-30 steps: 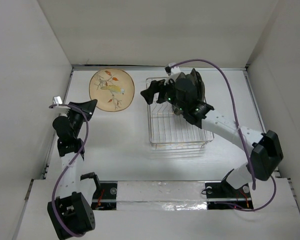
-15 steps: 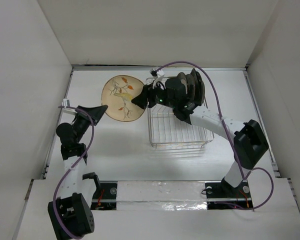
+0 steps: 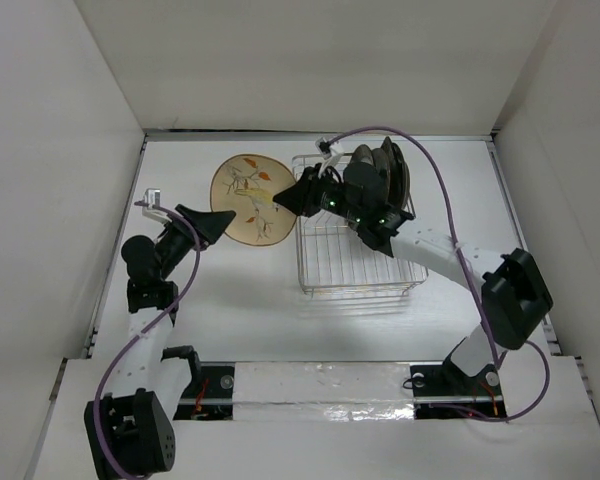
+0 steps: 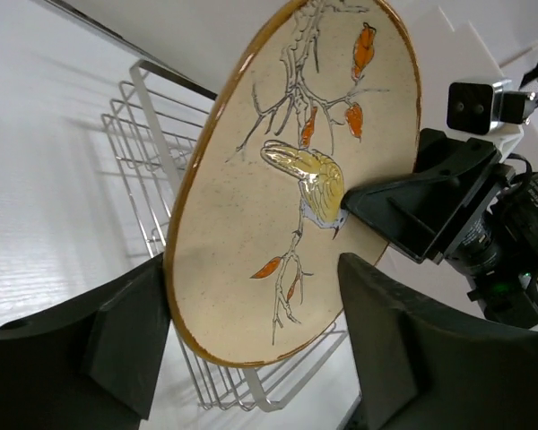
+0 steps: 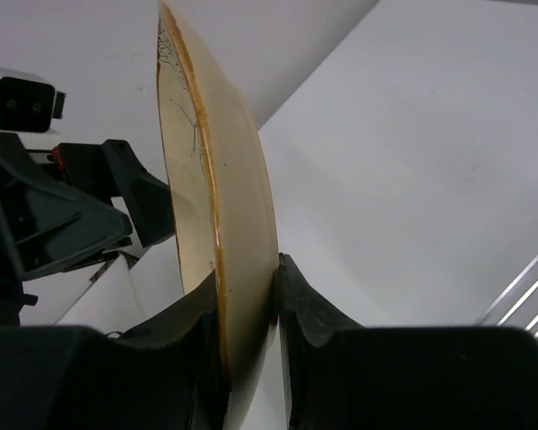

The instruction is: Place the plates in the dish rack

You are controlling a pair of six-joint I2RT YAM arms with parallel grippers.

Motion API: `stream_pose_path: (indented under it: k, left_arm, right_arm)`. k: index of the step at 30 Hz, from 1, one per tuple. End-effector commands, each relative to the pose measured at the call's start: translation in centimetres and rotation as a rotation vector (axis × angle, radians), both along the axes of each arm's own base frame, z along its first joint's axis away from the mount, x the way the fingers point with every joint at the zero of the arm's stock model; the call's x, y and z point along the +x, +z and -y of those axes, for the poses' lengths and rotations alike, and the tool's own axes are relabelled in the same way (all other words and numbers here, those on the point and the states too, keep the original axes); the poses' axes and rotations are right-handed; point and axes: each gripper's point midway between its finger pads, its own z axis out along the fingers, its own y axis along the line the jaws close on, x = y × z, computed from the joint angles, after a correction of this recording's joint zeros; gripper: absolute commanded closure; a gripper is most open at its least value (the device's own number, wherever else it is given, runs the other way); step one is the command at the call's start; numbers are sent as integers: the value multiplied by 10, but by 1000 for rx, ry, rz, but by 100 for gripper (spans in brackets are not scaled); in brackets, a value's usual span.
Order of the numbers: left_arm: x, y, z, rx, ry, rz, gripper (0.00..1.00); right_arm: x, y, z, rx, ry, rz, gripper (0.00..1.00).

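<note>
The tan floral plate (image 3: 248, 198) hangs tilted in the air just left of the dish rack (image 3: 358, 262). My right gripper (image 3: 286, 198) is shut on its right rim; in the right wrist view both fingers press the plate (image 5: 217, 179) edge-on at the gripper (image 5: 247, 278). My left gripper (image 3: 223, 222) is open at the plate's lower left rim. In the left wrist view the plate (image 4: 305, 170) lies between the spread jaws of the left gripper (image 4: 251, 282), with a gap beside the right finger (image 4: 403, 358). Several dark plates (image 3: 388, 170) stand upright at the rack's far end.
The chrome wire rack (image 4: 148, 134) sits behind the plate in the left wrist view, its near rows bare. White walls close the table on the left, back and right. The right arm reaches over the rack from the right.
The left gripper carried the plate up and rightward from the table. The right gripper has shut on its rim, and the left gripper has just opened.
</note>
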Motion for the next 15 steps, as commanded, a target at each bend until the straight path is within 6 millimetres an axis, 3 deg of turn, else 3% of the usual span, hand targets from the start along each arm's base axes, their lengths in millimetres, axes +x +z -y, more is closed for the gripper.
stream_pose_path:
  k: [1,2,3,9,15]
  left_arm:
    - [-20,58,27,112,-146,236,32]
    - [-22,61,29,119,-149,244,29]
    - [-21,60,28,124,-142,237,26]
    - [-15,49,38,211,-148,186,22]
    - [-18,39,59,284,-188,172,22]
  right_arm:
    - [9,70,34,81,-210,165,100]
    - [8,86,47,87,-253,196,100]
    - [17,84,63,64,-354,183,100]
    - [27,101,142,6,-715,214,100]
    - [46,95,185,-197,-986,230,100]
